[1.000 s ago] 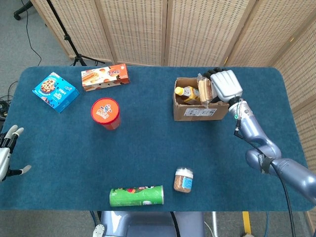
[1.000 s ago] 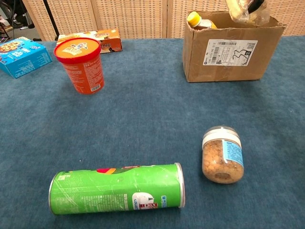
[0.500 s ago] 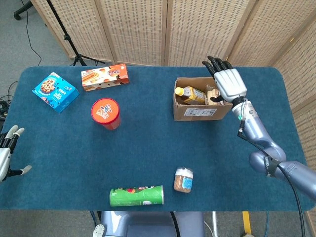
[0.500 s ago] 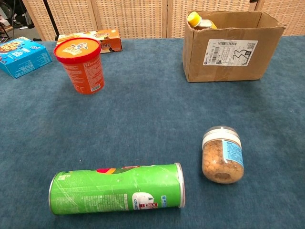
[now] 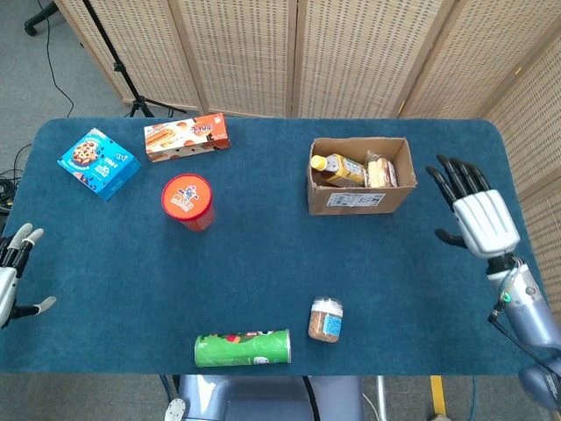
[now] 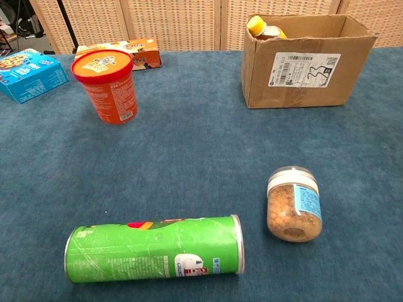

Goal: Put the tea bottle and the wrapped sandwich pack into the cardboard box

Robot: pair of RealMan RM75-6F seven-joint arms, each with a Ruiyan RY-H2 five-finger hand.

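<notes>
Left robot hand is seen at the tabletop's left edge, fingers spread, nothing grasped. Tea bottle and wrapped sandwich pack are located side by side inside the cardboard box. Right robot hand is held right of the box, released, fingers splayed, empty.

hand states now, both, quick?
Left hand: open, holds nothing, at the table's left edge.
Right hand: open, fingers spread, holds nothing, right of the brown cardboard box.
</notes>
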